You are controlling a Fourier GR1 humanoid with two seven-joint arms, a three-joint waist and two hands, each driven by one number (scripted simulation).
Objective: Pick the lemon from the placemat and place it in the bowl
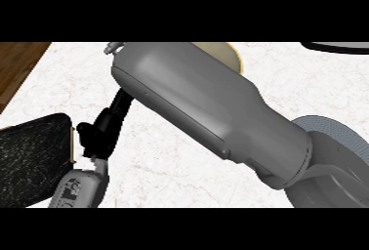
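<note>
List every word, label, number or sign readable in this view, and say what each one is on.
None can be read.
The left forearm's white casing carries small dark markings, too blurred to make out.
The right forearm, the dark placemat and the marble counter show no text.

Big grey forearm (216, 112) fills the middle, hiding most of a pale round bowl (229, 52) at 12 o'clock. Dark placemat (32, 156) cut by the edge at 8 o'clock. Dark rim (338, 46) clipped at 1 o'clock. Lemon hidden. Hands' fingers unreadable.
</note>
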